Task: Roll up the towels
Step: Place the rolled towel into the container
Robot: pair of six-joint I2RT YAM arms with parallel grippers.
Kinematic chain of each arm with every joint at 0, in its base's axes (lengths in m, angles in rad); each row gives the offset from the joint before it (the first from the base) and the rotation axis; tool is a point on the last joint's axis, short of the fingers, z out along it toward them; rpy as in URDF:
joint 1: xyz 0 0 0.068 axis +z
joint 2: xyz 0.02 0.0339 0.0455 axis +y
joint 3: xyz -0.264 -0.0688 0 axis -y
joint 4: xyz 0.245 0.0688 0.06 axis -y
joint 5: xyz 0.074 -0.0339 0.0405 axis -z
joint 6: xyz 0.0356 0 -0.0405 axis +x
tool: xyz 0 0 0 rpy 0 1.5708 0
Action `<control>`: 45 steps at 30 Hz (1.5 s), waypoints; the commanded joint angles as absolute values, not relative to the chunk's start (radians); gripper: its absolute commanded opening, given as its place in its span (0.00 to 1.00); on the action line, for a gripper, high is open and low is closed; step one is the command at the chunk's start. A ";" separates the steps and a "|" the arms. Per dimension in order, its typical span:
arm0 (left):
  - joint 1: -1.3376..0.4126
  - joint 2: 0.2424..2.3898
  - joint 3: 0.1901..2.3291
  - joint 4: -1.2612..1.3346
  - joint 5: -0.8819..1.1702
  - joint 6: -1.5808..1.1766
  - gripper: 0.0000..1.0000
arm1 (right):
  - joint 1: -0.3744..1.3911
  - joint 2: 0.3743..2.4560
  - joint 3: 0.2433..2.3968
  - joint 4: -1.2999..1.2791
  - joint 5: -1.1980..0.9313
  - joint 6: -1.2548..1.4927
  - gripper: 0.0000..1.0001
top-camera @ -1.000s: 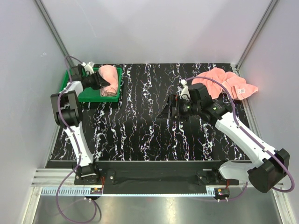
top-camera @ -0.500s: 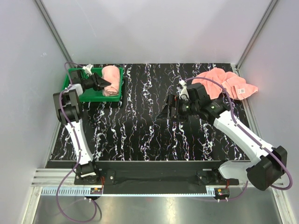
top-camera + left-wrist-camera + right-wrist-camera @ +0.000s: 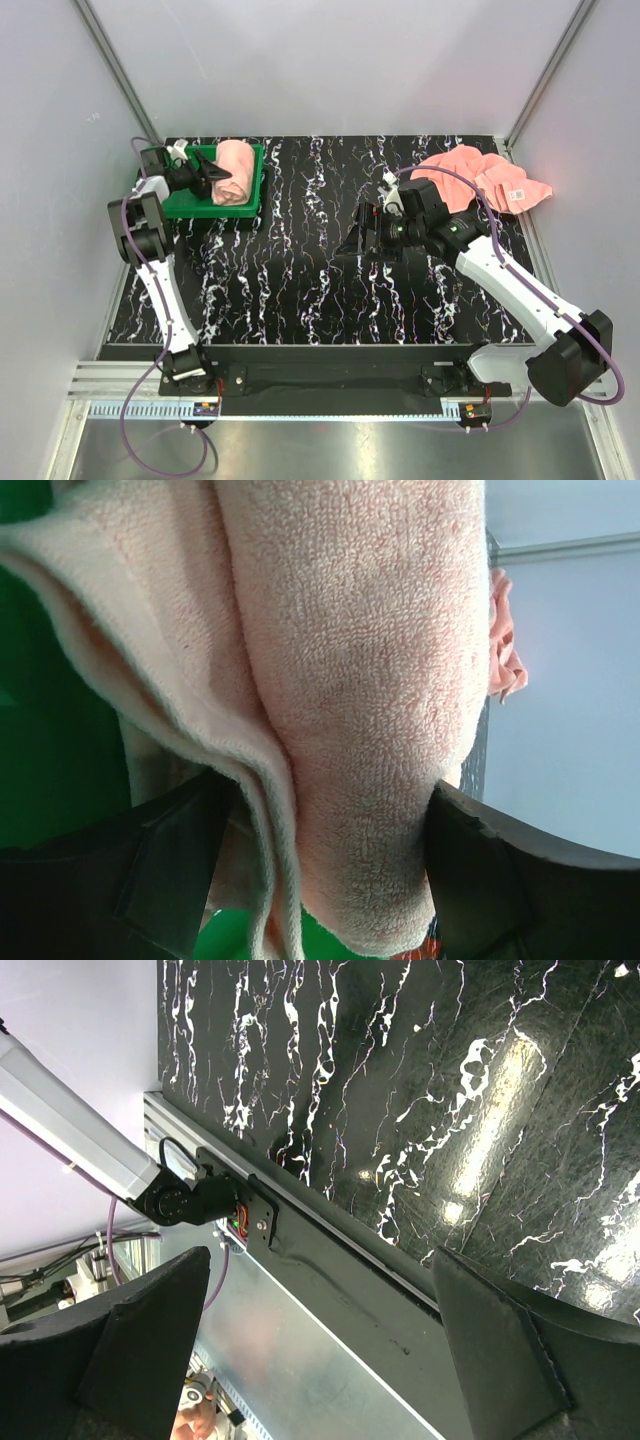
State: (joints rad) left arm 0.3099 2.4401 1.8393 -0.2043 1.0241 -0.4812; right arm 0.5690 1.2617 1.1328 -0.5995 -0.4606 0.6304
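A rolled salmon-pink towel (image 3: 236, 172) lies in the green tray (image 3: 190, 207) at the back left. My left gripper (image 3: 213, 178) is open, and its jaws straddle the end of the roll. In the left wrist view the roll (image 3: 360, 680) fills the gap of the gripper (image 3: 325, 780), touching the right finger (image 3: 500, 880), and a loose flap hangs by the left finger (image 3: 150, 870). The second towel (image 3: 482, 178) lies crumpled at the back right, white label up. My right gripper (image 3: 352, 238) is open and empty above the mat's middle; the right wrist view (image 3: 320, 1251) shows nothing between its fingers.
The black marbled mat (image 3: 300, 280) covers the table. White walls close in the back and both sides. A black base rail (image 3: 330, 1260) and a metal ledge run along the near edge. The second towel's edge also shows in the left wrist view (image 3: 503, 640).
My left gripper has drawn back slightly to the left along the rolled towel, which has settled in the tray. My right arm has barely moved.
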 commanded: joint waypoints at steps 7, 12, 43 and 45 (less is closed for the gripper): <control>0.356 2.392 1.801 -0.320 0.761 -0.485 0.59 | 0.563 1.233 1.175 -0.634 -0.437 0.623 1.00; 0.359 2.362 1.816 -0.409 0.634 -0.451 0.59 | 0.563 1.221 1.170 -0.647 -0.425 0.615 1.00; 0.321 2.411 1.830 -0.290 0.991 -0.472 0.00 | 0.563 1.241 1.193 -0.666 -0.393 0.577 1.00; 0.299 2.419 1.818 -0.246 1.011 -0.500 0.00 | 0.563 1.244 1.195 -0.664 -0.394 0.578 1.00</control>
